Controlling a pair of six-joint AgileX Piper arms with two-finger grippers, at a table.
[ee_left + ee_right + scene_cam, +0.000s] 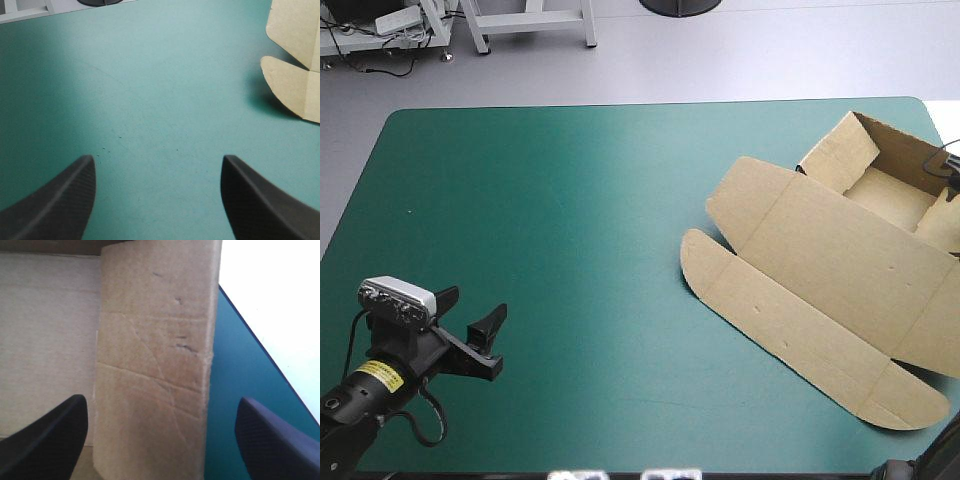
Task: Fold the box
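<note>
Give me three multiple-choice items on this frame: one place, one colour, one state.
1. Where on the cover does the box lie? A) near left corner B) right side C) far left corner
2. The cover is: A) red B) white C) teal-green
3. The left claw is: A) open over bare cover B) shut on the box C) open around a box wall
Answers: 1 B, the high view shows it right of centre; 2 C, seen in every view; 3 A, its fingers stand apart with only cover between them.

right gripper (162,401): fingers (50,440) apart | box (155,365) wall between | teal-green cover (235,390) beside
</note>
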